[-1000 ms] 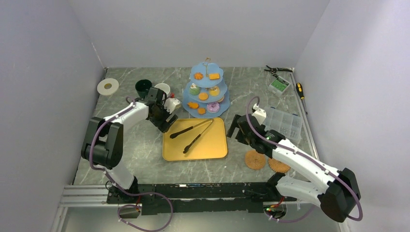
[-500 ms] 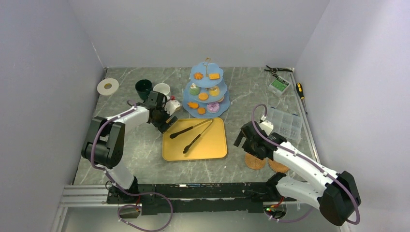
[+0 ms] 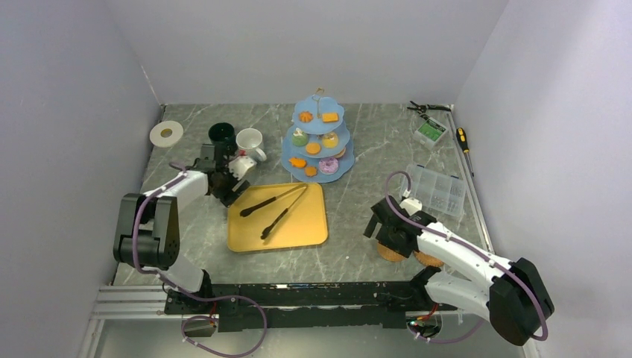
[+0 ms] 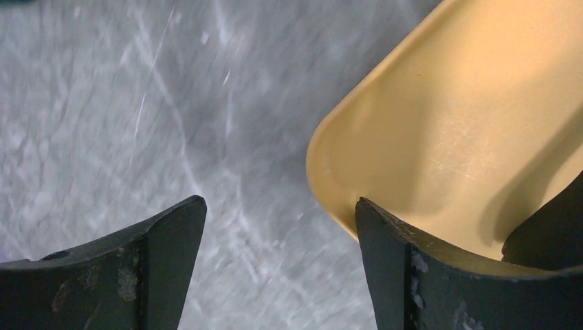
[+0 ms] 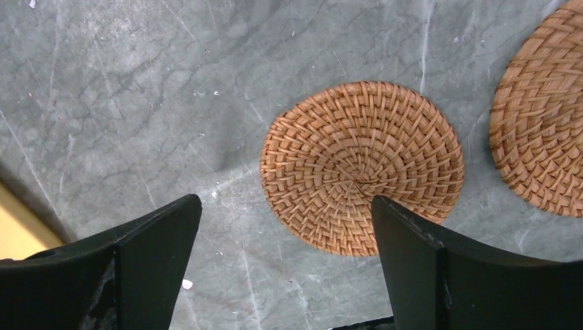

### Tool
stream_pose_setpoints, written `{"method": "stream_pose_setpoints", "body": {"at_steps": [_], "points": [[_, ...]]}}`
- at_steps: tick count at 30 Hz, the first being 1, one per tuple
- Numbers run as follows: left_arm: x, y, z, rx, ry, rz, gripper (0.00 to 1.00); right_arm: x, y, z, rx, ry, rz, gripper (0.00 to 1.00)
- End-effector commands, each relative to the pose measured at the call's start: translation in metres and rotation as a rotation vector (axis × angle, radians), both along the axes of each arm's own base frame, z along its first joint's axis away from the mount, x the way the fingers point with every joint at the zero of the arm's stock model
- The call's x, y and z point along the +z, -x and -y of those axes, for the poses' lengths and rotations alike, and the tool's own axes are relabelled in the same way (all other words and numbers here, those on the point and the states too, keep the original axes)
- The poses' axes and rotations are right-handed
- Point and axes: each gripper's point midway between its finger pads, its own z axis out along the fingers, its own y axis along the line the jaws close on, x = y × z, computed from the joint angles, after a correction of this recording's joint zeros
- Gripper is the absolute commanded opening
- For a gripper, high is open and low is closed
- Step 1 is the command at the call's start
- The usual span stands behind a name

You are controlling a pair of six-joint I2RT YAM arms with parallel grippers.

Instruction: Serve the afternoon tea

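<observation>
coaster (image 5: pixel 361 165) beneath right end effector (image 5: pixel 285 201)

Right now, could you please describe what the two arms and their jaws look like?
Both the left arm and right arm have white links with black joints, and a mauve cable looping alongside each. The jaws are black, tapered and scuffed.

Wrist view on the left: yellow tray (image 4: pixel 440 124) runs off the right edge, bench (image 4: pixel 103 103) beside it blurred. Right of the tray, the right end effector (image 3: pixel 380 227) covers part of one woven coaster (image 3: pixel 386 256); the second coaster (image 5: pixel 543 124) is cropped.
</observation>
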Motion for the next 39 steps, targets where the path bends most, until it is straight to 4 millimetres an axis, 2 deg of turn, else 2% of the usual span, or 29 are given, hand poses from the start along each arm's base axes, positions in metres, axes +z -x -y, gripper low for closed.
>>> {"method": "stream_pose_setpoints", "body": {"at_steps": [1,4,8,12,15,19,23,28,33,37,39], "points": [[-0.01,0.036,-0.041,-0.069,-0.114,-0.09,0.86,-0.012,-0.007,-0.01,0.004,-0.042,0.011,1.0],[-0.014,0.045,-0.057,-0.105,-0.15,-0.1,0.86,-0.017,-0.008,-0.017,0.012,-0.068,0.001,1.0],[-0.019,0.048,-0.096,-0.083,-0.195,-0.097,0.86,-0.021,-0.011,-0.031,0.037,-0.127,-0.002,1.0],[-0.019,0.043,-0.142,-0.027,-0.228,-0.094,0.84,-0.019,-0.026,-0.05,0.09,-0.159,0.016,1.0],[-0.011,0.036,-0.17,0.005,-0.226,-0.073,0.83,-0.015,-0.039,-0.071,0.147,-0.185,0.038,1.0],[0.0,0.03,-0.196,0.005,-0.259,-0.023,0.83,-0.011,-0.053,-0.106,0.242,-0.206,0.074,1.0],[0.009,0.017,-0.201,-0.008,-0.277,0.03,0.82,-0.003,-0.069,-0.147,0.342,-0.232,0.126,1.0],[0.021,-0.006,-0.196,-0.008,-0.253,0.12,0.81,0.02,-0.092,-0.2,0.455,-0.334,0.234,1.0],[0.021,-0.02,-0.204,0.022,-0.289,0.14,0.81,0.036,-0.106,-0.248,0.538,-0.442,0.281,1.0],[0.018,-0.028,-0.214,0.043,-0.326,0.159,0.81,0.042,-0.113,-0.266,0.58,-0.439,0.295,1.0],[0.019,-0.033,-0.213,0.053,-0.32,0.173,0.8,0.046,-0.114,-0.267,0.583,-0.44,0.301,1.0]]}}
